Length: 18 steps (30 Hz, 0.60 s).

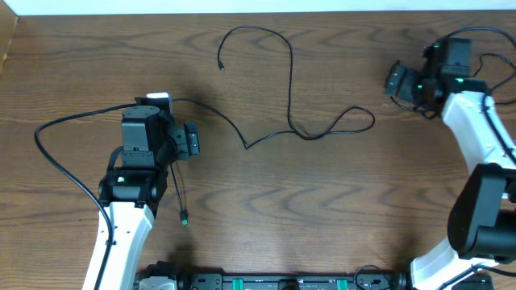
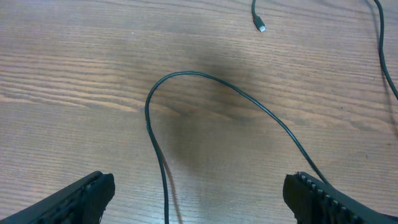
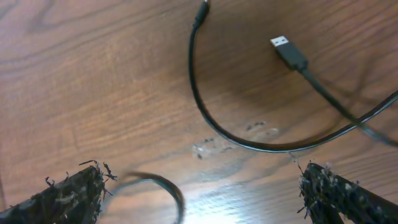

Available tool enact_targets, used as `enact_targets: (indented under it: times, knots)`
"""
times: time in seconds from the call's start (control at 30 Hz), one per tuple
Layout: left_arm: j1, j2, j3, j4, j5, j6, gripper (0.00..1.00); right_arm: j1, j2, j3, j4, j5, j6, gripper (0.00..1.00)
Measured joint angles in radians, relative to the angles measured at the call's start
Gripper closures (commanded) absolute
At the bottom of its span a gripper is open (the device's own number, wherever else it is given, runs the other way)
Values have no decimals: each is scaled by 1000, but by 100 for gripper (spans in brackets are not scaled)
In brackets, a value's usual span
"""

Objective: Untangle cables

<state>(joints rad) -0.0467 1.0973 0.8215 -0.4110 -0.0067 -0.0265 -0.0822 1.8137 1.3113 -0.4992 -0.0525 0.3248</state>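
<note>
Fingers [image 2: 74, 199] of the left gripper [image 2: 199, 199] stand wide with nothing pinched. They straddle a bend of the long black cable [image 1: 290, 80], which sprawls in loose loops across the middle of the table [image 1: 322, 225]. The right gripper [image 3: 202, 186] is equally wide and empty, hovering at the far right over a second cable [image 3: 199, 106] and a third cable [image 3: 328, 91] ending in a USB plug [image 3: 287, 50]; these two seem to cross near that view's right edge. All the cords look light, limp and slick-sheathed, likely to slide and drag their loops along when pulled. Lying flat, they probably demand a pinch right down at the wood. Best purchase seems to be just behind a plug, which is thicker and stiffer, or at a free bend away from any crossing. Smooth dark wood grain offers little friction. Beyond the far edge only a pale strip [image 1: 242, 6] shows; the room is otherwise unseen.
</note>
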Motion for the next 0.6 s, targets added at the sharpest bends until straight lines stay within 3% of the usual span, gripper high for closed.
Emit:
enact_targets:
  times: [0.3, 0.6]
  knots:
    - [0, 0, 0, 0, 0, 0, 8, 92, 93, -103, 146, 140, 278, 1]
    - [0, 0, 0, 0, 0, 0, 8, 97, 189, -109, 240, 244, 341, 1]
